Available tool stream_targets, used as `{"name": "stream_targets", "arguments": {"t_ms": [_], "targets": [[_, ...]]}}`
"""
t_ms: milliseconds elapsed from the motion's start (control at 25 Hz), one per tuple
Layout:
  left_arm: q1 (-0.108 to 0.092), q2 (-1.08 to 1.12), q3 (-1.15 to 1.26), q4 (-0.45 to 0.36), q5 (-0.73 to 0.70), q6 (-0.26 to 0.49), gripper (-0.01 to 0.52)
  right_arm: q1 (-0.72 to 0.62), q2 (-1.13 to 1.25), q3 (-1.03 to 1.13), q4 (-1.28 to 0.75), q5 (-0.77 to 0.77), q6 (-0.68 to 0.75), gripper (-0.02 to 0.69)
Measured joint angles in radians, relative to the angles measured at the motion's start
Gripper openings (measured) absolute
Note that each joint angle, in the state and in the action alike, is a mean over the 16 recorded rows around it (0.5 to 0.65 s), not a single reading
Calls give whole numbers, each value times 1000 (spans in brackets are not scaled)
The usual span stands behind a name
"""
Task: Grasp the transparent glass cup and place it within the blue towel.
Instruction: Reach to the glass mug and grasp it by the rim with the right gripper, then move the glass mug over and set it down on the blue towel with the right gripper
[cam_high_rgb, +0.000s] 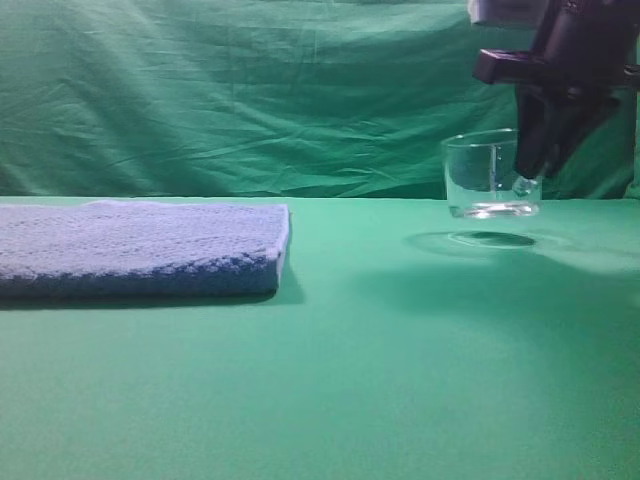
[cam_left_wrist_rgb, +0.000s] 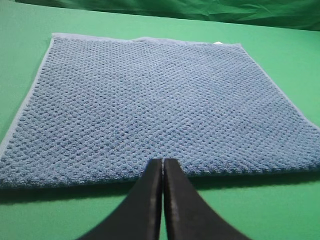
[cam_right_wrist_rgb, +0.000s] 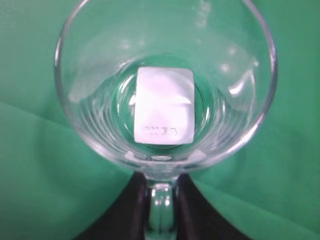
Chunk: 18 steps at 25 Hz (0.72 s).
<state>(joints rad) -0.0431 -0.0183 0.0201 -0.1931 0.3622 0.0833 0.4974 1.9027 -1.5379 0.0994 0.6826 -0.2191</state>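
Note:
The transparent glass cup (cam_high_rgb: 490, 175) hangs a little above the green table at the right, its shadow below it. My right gripper (cam_high_rgb: 530, 170) is shut on the cup's handle from above. In the right wrist view I look down into the cup (cam_right_wrist_rgb: 165, 80), with a white label on its base and the glass handle (cam_right_wrist_rgb: 161, 207) pinched between the black fingers (cam_right_wrist_rgb: 132, 210). The blue towel (cam_high_rgb: 140, 248) lies flat at the left, well apart from the cup. In the left wrist view my left gripper (cam_left_wrist_rgb: 163, 162) is shut and empty at the near edge of the towel (cam_left_wrist_rgb: 150, 105).
A green cloth covers the table (cam_high_rgb: 400, 360) and hangs as a backdrop (cam_high_rgb: 250, 90). Bare green cloth lies between the towel's right edge and the cup.

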Motion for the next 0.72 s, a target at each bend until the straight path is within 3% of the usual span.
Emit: {"name": "stream_targets", "arguments": {"t_ms": [520, 720], "targets": [[0, 0, 0, 0, 0, 0, 0, 277, 319, -344, 13, -14, -36, 106], [0, 0, 0, 0, 0, 0, 0, 303, 384, -395, 16, -14, -50, 167]]}}
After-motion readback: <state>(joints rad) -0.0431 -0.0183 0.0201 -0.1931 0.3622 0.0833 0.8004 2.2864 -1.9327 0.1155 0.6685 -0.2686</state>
